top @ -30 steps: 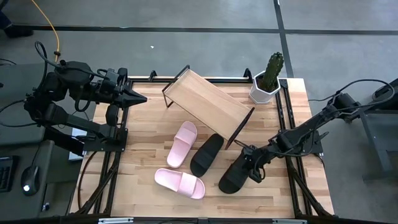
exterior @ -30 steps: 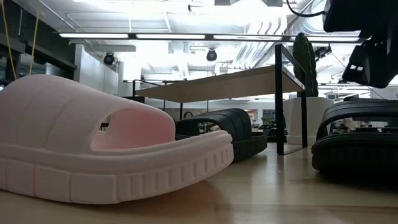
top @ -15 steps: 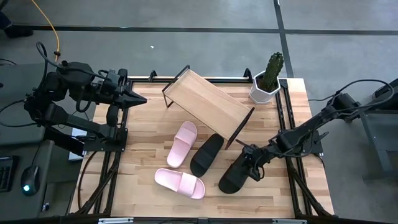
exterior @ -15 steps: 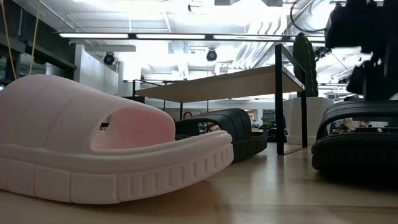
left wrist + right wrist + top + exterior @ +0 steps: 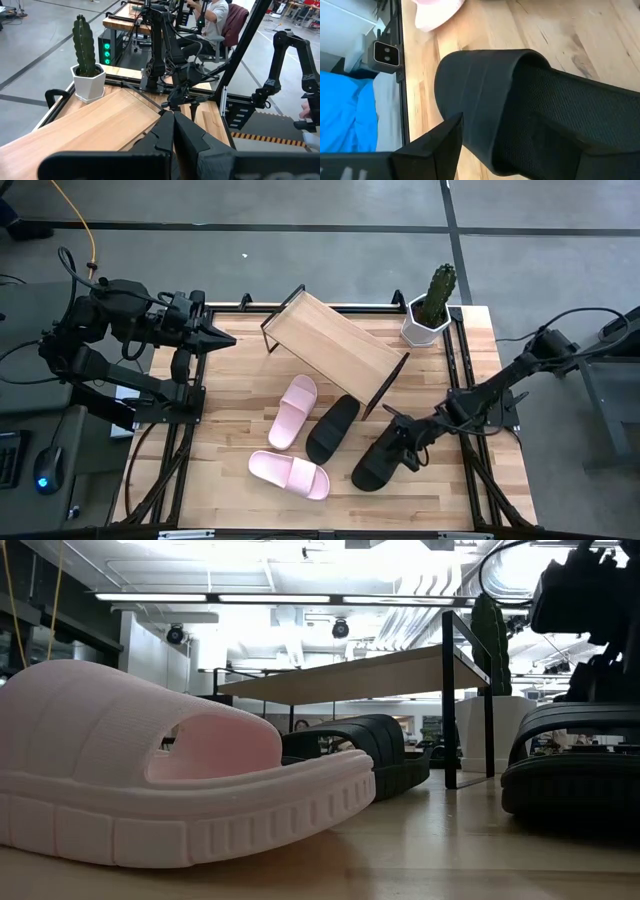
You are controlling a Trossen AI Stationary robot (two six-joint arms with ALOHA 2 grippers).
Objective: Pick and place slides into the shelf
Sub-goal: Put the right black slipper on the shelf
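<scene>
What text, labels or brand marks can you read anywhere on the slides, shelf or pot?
None legible.
Light pink slide sandals: no marking visible.
Matte black slide sandals: none visible.
Slanted wooden shelf board: bare.
White cactus pot: plain.

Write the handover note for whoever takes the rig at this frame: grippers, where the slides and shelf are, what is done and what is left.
Left gripper: shut, parked at the table's far left, holding nothing.
Right gripper: open, its jaws straddling the right black slide, which lies on the table.
Other black slide and both pink slides also lie on the table in front of the shelf.
Done: nothing, the shelf board is bare.
Left: all four slides.
</scene>
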